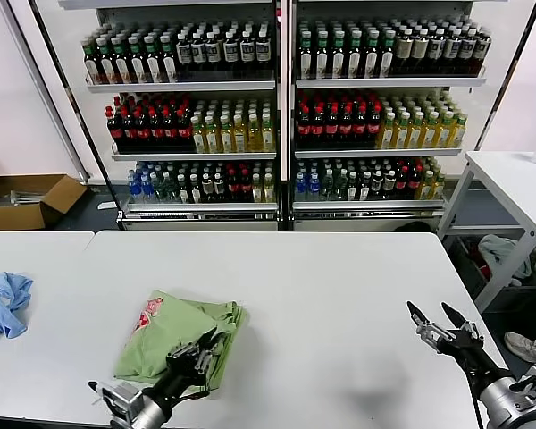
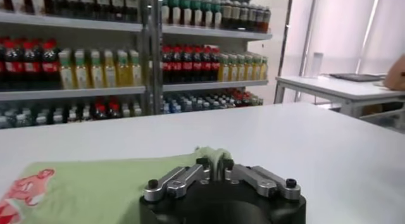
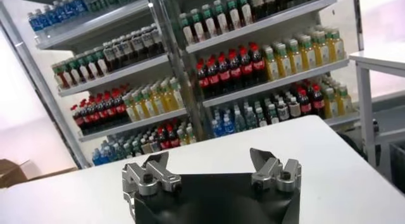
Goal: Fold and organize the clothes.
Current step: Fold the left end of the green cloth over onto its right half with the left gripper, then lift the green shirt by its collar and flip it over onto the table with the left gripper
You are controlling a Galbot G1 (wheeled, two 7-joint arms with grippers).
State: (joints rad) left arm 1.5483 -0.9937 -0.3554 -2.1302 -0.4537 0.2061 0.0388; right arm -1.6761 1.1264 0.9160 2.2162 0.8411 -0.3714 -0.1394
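Note:
The clothes, a light green shirt with a red-and-white print, lie folded into a small bundle on the white table, left of the middle near the front edge. My left gripper sits at the bundle's near right edge. In the left wrist view the left gripper has its fingers nearly together, pinching a raised fold of the green shirt. Over bare table at the front right, my right gripper hangs open and holds nothing. The right wrist view shows the right gripper with its fingers wide apart.
A light blue cloth lies crumpled at the table's left edge. Shelves of bottles stand behind the table. A cardboard box sits on the floor at the far left, and a white side table stands at the right.

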